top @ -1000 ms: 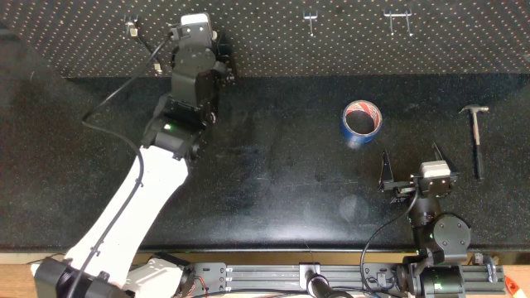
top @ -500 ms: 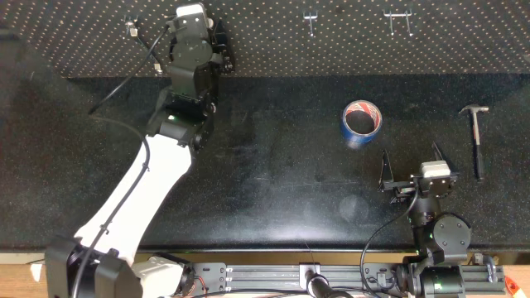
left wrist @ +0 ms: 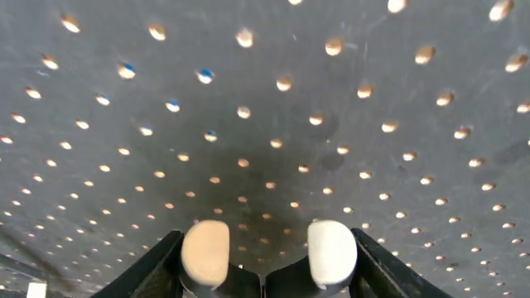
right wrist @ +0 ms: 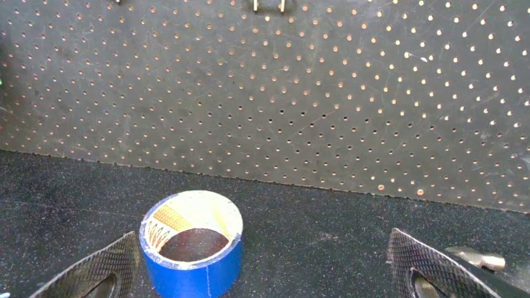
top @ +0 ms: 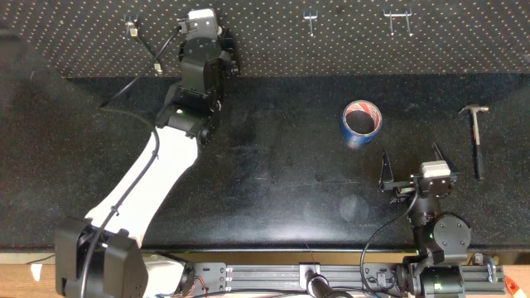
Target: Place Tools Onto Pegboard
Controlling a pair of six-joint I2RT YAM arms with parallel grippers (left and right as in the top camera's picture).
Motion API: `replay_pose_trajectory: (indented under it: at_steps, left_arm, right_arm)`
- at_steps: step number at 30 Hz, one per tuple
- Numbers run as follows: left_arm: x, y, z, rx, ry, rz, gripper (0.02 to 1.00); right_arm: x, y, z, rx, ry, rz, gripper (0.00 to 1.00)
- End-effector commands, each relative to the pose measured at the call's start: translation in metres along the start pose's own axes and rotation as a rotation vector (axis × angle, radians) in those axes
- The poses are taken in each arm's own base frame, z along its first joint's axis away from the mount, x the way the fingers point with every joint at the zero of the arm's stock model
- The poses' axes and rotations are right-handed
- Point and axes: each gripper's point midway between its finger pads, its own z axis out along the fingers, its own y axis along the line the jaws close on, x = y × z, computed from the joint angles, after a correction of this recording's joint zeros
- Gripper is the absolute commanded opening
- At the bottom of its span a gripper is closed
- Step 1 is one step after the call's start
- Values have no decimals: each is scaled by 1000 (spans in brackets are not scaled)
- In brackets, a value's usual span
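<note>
My left gripper [top: 224, 51] is raised against the black pegboard [top: 348, 37], left of its middle. In the left wrist view its fingers hold a black thing with two pale ends, close to the perforated pegboard [left wrist: 273, 124]. A blue tape roll [top: 362, 122] stands on the black table right of centre, and a hammer [top: 475, 139] lies at the far right. My right gripper [top: 411, 163] rests low at the near right, open and empty, facing the tape roll [right wrist: 192, 242] and the hammer head [right wrist: 476, 259].
Metal hooks [top: 310, 18] [top: 399, 18] hang on the pegboard's upper right, and another hook [top: 132, 30] at its upper left beside a cable. One hook [right wrist: 273, 7] hangs above the tape in the right wrist view. The table [top: 273, 174] lies bare in its middle.
My left arm has moved down and a little to the right. The right arm, tape and hammer have stayed put.
</note>
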Motion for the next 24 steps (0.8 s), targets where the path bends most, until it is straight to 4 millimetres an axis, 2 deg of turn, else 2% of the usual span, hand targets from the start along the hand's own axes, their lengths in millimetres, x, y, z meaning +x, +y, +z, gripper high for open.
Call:
replay_pose_trajectory:
  at_steps: [1, 7, 16, 24]
  left_arm:
    - [12, -1, 3, 12, 44, 20, 29]
    - [19, 0, 4, 9, 68, 28, 27]
    - [40, 0, 18, -2, 113, 43, 29]
    - [25, 6, 22, -7, 56, 17, 27]
  right_arm:
    - [1, -3, 0, 14, 2, -12, 976]
    - [1, -3, 0, 14, 2, -12, 976]
    - [1, -3, 0, 14, 2, -12, 976]
    - [1, -3, 0, 14, 2, -12, 974]
